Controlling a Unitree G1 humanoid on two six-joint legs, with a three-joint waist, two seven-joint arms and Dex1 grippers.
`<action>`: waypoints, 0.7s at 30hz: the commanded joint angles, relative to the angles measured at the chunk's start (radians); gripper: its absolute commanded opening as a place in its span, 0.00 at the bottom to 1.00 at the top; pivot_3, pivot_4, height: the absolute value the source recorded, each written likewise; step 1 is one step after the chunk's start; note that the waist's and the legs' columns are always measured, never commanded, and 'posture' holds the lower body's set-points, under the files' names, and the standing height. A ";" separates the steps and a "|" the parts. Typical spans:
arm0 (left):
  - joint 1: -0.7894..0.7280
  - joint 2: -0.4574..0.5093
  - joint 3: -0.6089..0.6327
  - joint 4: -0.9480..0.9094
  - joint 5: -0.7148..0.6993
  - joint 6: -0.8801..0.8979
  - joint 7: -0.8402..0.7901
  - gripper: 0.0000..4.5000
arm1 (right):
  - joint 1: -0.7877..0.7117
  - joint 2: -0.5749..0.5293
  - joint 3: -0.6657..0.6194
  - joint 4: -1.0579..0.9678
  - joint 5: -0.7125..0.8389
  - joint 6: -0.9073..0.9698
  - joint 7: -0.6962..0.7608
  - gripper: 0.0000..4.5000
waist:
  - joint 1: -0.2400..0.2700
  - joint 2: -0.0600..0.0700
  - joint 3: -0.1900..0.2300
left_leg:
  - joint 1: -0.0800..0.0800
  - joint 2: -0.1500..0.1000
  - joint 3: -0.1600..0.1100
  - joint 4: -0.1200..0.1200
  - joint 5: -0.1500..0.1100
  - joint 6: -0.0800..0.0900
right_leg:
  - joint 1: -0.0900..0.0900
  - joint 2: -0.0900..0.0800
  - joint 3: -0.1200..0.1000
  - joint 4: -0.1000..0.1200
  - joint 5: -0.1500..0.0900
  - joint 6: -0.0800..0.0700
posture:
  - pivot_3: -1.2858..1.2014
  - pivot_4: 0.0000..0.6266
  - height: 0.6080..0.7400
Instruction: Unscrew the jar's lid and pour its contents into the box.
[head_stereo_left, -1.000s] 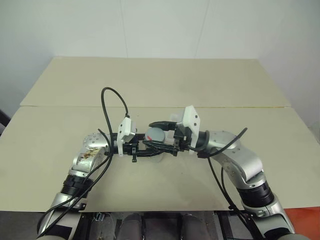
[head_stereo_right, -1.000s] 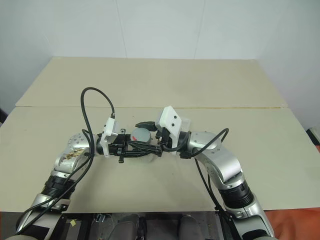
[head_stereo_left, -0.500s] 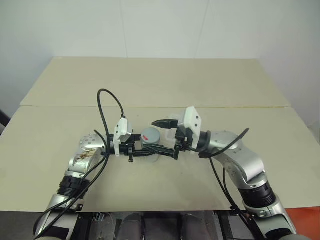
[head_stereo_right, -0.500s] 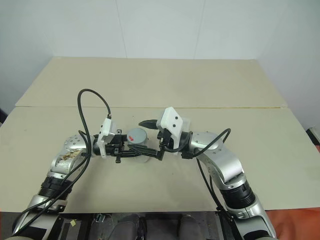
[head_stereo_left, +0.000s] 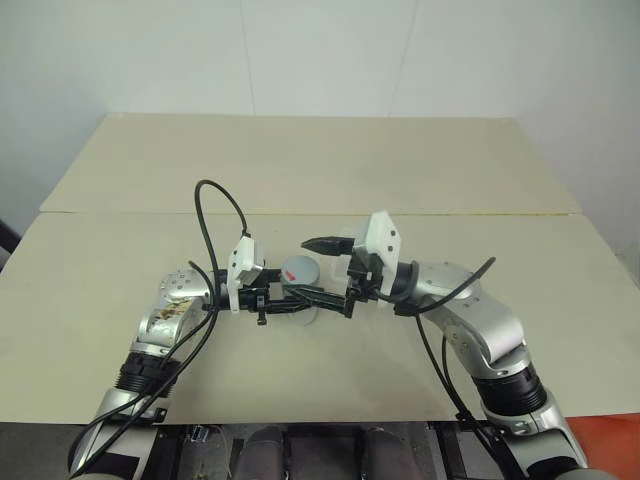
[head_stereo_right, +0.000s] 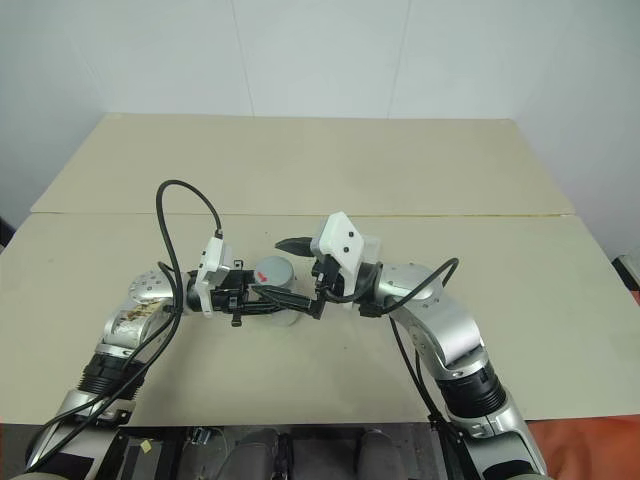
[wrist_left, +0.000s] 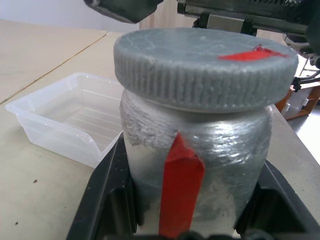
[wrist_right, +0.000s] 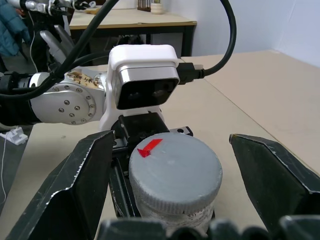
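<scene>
Above the table (head_stereo_left: 120, 290), I have the left gripper (head_stereo_left: 296, 299) clamped on the jar (wrist_left: 195, 150) while the right gripper (wrist_right: 172, 175) straddles the lid (wrist_right: 175, 172) wide open; closing off-centre could slip.

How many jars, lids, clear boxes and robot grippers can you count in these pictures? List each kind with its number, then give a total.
Jar: 1
Lid: 1
Box: 1
Grippers: 2, left gripper and right gripper
Total: 5

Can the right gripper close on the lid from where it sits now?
Probably yes. The right gripper is open, its fingers flanking the lid with nothing between; the left gripper clamps the jar lower down.
</scene>
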 joint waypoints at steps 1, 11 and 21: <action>-0.005 0.003 0.016 -0.024 -0.003 -0.011 0.001 0.43 | -0.025 0.009 -0.018 -0.014 -0.001 -0.020 -0.006 0.95 | 0.000 0.000 0.000 | 0.000 0.000 0.000 0.000 0.000 0.000 | 0.000 0.000 0.000 0.000 0.000 0.000 | 0.52 0.24 1.00; -0.007 0.000 0.020 -0.026 -0.006 -0.021 0.001 0.43 | -0.029 0.021 -0.010 -0.003 -0.008 -0.014 -0.001 0.95 | 0.000 0.000 0.000 | 0.000 0.000 0.000 0.000 0.000 0.000 | 0.000 0.000 0.000 0.000 0.000 0.000 | 0.52 0.24 1.00; -0.003 -0.003 0.030 -0.036 -0.014 -0.026 0.000 0.43 | -0.031 0.030 -0.005 0.010 -0.016 -0.013 0.004 0.95 | 0.000 0.000 0.000 | 0.000 0.000 0.000 0.000 0.000 0.000 | 0.000 0.000 0.000 0.000 0.000 0.000 | 0.52 0.24 1.00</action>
